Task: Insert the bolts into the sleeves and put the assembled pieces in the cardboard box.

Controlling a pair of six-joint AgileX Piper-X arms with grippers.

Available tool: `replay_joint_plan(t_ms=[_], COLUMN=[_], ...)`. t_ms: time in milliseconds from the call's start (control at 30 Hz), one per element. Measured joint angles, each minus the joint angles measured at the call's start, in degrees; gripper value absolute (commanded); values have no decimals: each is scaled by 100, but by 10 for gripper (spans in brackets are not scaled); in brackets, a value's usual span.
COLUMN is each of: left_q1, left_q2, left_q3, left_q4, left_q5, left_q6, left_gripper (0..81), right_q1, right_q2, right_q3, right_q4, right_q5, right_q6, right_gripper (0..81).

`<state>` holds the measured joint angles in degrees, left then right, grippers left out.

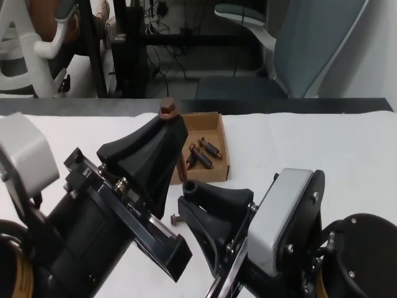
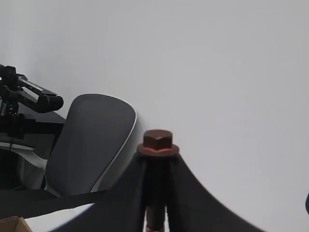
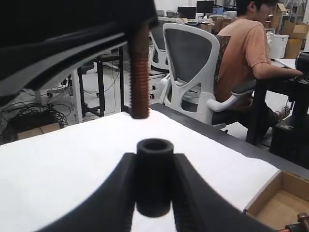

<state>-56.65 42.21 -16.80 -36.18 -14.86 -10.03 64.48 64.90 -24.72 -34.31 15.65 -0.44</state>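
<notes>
- High view: an open brown cardboard box (image 1: pixel 224 149) is lying on the white-covered bench (image 1: pixel 310 149) just beyond both grippers, with dark assembled pieces (image 1: pixel 201 155) inside. It is not being called for until this insertion is done.
- The copper-coloured, hex-headed threaded bolt (image 2: pixel 158 142) is being gripped by its shank in the closed left gripper (image 2: pixel 157 166), head up, above the bench.
- The short black cylindrical sleeve (image 3: pixel 154 176) is being clasped in the closed right gripper (image 3: pixel 154 186), bore facing up, just under the bolt's tip.
- In the right wrist view the tip is being shown above the bore and slightly off its centre. By this judgement, the bolt is best being centred and held upright, then lowered slowly, so the threads are not being caught on the rim.
- The gap between tip and bore is being hidden in the high view by the left gripper, so alignment in depth cannot be told.
- A small copper-coloured piece (image 1: pixel 175 218) on the bench is being partly covered and cannot be identified.
</notes>
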Motion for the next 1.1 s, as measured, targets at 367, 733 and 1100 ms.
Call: replay_joint_plan(t_ms=[367, 733, 1100], left_q1=[0, 15, 47], left_q2=[0, 0, 0], left_q3=[0, 0, 0], left_q4=[116, 489, 731], left_q5=[0, 321, 588], left_q6=[0, 0, 36], left_gripper=[18, 18, 18], right_q1=[0, 0, 0], right_q2=[0, 0, 0], right_q3=[0, 13, 26], right_q4=[0, 24, 130], right_q5=[-278, -278, -215], right_q6=[6, 6, 6], right_gripper=[6, 6, 6])
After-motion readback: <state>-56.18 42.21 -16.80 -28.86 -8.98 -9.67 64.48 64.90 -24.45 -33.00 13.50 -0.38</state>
